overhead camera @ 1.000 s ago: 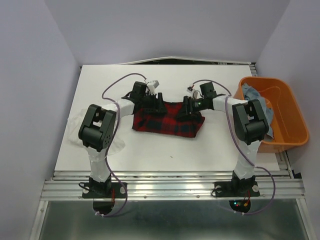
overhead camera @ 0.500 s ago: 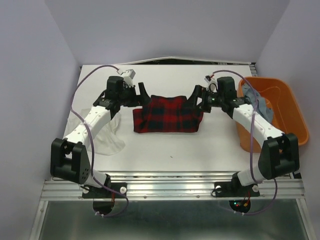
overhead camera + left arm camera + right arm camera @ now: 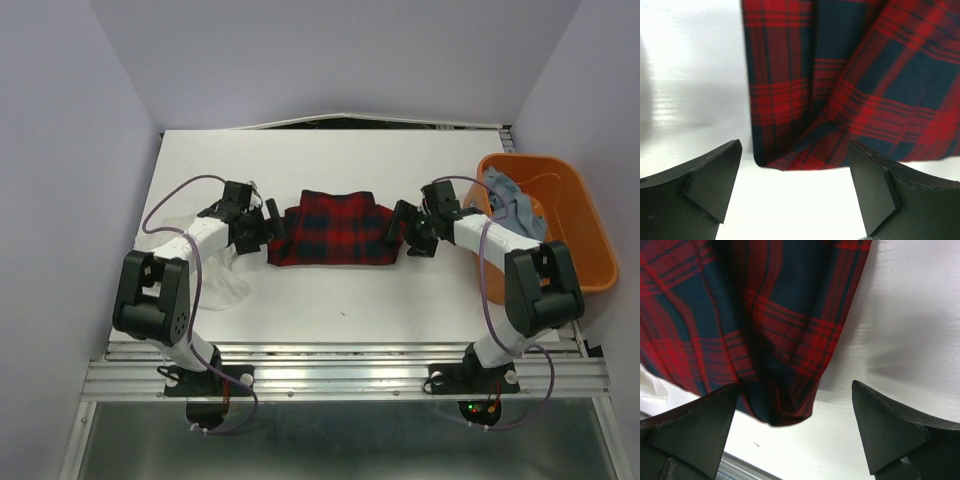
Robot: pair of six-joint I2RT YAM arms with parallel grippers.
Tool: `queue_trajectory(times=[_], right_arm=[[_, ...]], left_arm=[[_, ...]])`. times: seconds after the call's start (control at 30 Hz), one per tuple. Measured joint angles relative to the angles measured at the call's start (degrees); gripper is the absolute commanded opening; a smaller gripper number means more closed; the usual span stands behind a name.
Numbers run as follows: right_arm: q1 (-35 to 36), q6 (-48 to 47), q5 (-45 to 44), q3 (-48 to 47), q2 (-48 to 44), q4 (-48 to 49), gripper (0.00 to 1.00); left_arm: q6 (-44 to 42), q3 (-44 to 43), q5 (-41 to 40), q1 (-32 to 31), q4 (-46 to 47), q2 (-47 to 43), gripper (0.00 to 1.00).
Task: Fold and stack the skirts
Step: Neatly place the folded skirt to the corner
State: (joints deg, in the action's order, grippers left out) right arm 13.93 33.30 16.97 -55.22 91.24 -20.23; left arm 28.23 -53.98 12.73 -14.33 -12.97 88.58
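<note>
The red-and-black plaid skirt (image 3: 335, 228) lies flat near the middle of the white table (image 3: 350, 300). The left gripper (image 3: 272, 228) is at its left end and the right gripper (image 3: 400, 228) at its right. Both wrist views show the jaws spread wide and holding nothing, with a near corner of the plaid just ahead of each opening. The main risk, as I judge it, is a shallow bite. The cloth at each corner looks doubled and rumpled, so jaws closing from here may catch only one layer, and the fold would peel open when lifted. If the two arms pull unevenly, the edges would skew. The left arm also passes over the thin white skirt (image 3: 222, 283), which is bunched at the table's left side, and a sweep could drag that skirt along. The orange plastic tub (image 3: 575, 240) sits at the right edge and holds the light blue denim skirt (image 3: 505, 188), heaped toward its left wall and spilling over the rim (no buttons can be made out from above). The right forearm runs close beside that overhang and could snag it.
</note>
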Motion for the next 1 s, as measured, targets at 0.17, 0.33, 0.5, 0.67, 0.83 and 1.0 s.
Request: queue_trajectory(times=[0.17,0.33,0.5,0.67,0.83,1.0], right_arm=[[0.0,0.5,1.7,1.6,3.3,3.3,1.0],[-0.1,1.2,5.3,3.9,3.5,9.7,1.0],[-0.1,1.5,8.3,6.2,3.5,15.8,1.0],[-0.1,1.4,9.2,6.7,4.1,18.9,1.0],[-0.1,1.5,9.7,6.7,5.6,22.1,0.89],[0.7,1.6,9.3,6.5,6.7,24.2,0.77]], left_arm=[[0.6,-0.1,0.8,0.6,1.2,6.3,0.98],[1.6,-0.4,7.3,1.3,6.2,8.1,0.98],[3.3,1.2,14.0,1.7,13.3,9.4,0.98],[4.7,1.6,17.3,1.7,18.3,11.1,0.98],[4.8,0.9,18.0,1.6,20.9,13.2,0.54],[3.7,0.0,15.1,0.5,20.1,15.4,0.19]])
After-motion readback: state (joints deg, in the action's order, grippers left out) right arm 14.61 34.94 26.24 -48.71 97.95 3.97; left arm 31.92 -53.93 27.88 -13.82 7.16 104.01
